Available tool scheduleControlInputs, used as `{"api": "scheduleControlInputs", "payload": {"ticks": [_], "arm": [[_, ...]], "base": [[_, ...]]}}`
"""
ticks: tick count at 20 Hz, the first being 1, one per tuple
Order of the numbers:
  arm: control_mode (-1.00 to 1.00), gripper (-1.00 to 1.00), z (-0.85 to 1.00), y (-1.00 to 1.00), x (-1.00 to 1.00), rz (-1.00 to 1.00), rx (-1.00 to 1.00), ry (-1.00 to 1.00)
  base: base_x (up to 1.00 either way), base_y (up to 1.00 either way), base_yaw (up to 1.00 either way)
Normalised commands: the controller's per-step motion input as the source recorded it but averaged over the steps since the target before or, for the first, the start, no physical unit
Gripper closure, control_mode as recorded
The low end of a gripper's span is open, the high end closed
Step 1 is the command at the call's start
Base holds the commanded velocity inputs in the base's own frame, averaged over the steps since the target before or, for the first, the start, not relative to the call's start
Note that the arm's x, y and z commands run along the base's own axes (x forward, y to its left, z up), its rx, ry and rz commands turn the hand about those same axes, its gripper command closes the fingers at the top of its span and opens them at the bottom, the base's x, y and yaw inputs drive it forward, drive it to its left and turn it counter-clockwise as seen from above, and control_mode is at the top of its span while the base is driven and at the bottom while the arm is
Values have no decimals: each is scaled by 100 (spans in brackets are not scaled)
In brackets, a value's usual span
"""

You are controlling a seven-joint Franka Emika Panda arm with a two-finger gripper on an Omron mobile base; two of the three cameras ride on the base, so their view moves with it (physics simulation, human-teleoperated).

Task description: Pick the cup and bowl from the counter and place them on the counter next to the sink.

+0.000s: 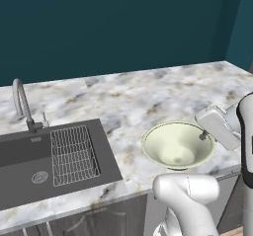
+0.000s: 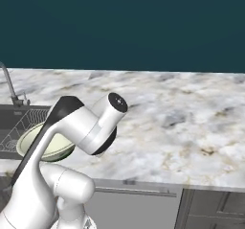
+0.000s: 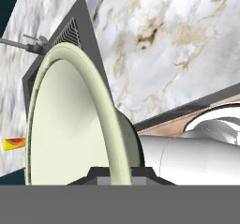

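From the left base view, the wide conical bowl [image 1: 178, 144], glossy cream-green inside with a white rim, is held mouth-up in the air above the front of the veined white-and-grey marble counter [image 1: 148, 94], just right of the dark grey recessed sink [image 1: 29, 161] with its wire rack [image 1: 73, 154]. The gripper [image 1: 204, 135] pinches the bowl's right rim. From the right base view, the bowl [image 2: 45, 144] shows behind the arm. In the hand view, fingers clamp the rim [image 3: 112, 124].

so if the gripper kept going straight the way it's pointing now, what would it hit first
The gripper is already shut on the rim of the wide cream-green conical bowl. Past the bowl, the dark grey sink basin seems next, though depth is hard to judge.
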Motion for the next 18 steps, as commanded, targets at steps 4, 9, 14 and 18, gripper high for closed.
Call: {"api": "scheduleControlInputs", "payload": {"ticks": [4, 9, 14, 18], "arm": [[100, 100, 0, 0, 0, 0, 0, 0], [100, 100, 0, 0, 0, 0, 0, 0], [100, 100, 0, 0, 0, 0, 0, 0], [100, 100, 0, 0, 0, 0, 0, 0]], "base": [[0, 0, 0], [0, 0, 0], [0, 0, 0], [0, 0, 0]]}}
